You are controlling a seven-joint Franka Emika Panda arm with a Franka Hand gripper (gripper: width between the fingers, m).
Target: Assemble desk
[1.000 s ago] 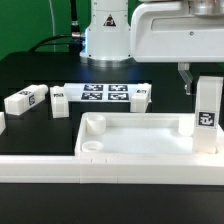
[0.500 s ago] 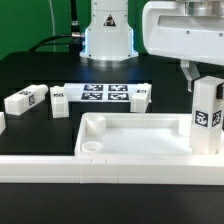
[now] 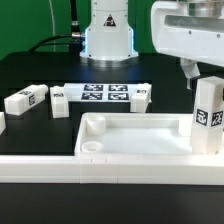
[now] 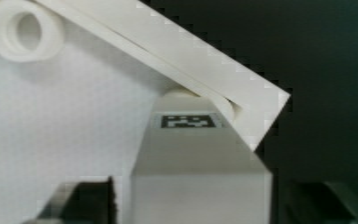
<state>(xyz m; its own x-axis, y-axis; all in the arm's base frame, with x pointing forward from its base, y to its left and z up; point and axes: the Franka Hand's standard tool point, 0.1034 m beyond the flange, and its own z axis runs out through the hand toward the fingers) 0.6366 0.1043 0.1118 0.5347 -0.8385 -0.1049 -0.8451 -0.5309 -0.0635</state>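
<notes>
The white desk top, a tray with a raised rim, lies in the middle of the table; a round corner socket shows at its near left. One white square leg stands upright at the tray's corner on the exterior view's right. My gripper stays level at its top and is open around it. In the wrist view the leg, with its tag, is between my dark fingers, above the tray floor and rim. A second leg lies on the table at the left.
The marker board lies behind the tray, below the arm's base. A long white rail runs along the front. Another white part shows at the left edge.
My gripper has opened over the upright leg. The leg stays standing at the same tray corner, its tag slightly turned.
</notes>
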